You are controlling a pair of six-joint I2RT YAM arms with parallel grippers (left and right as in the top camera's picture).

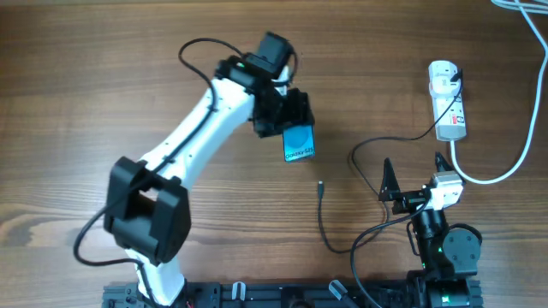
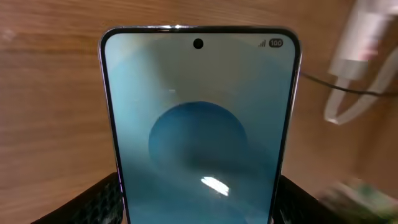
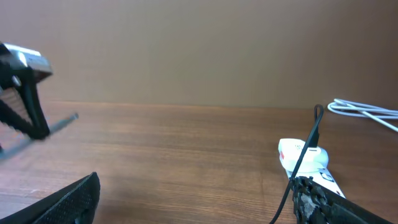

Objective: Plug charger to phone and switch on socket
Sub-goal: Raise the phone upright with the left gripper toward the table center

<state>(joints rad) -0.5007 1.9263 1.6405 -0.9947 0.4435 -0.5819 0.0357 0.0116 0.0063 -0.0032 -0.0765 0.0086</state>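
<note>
My left gripper (image 1: 291,115) is shut on the phone (image 1: 299,142), a teal-screened smartphone held above the table's middle. In the left wrist view the phone (image 2: 199,130) fills the frame, with a black finger at each lower side. The charger is a thin black cable (image 1: 390,141) plugged into the socket (image 1: 449,101), a white power strip at the far right. Its dark connector tip (image 1: 319,185) lies loose on the table below the phone. My right gripper (image 1: 413,180) is open and empty at the right front. In the right wrist view, socket (image 3: 301,155) and cable (image 3: 305,158) show by its right finger.
A thick white cord (image 1: 514,162) runs from the socket past the right edge. The charger cable loops over the wood (image 1: 338,244) between the tip and my right arm. The table is brown wood (image 1: 86,103).
</note>
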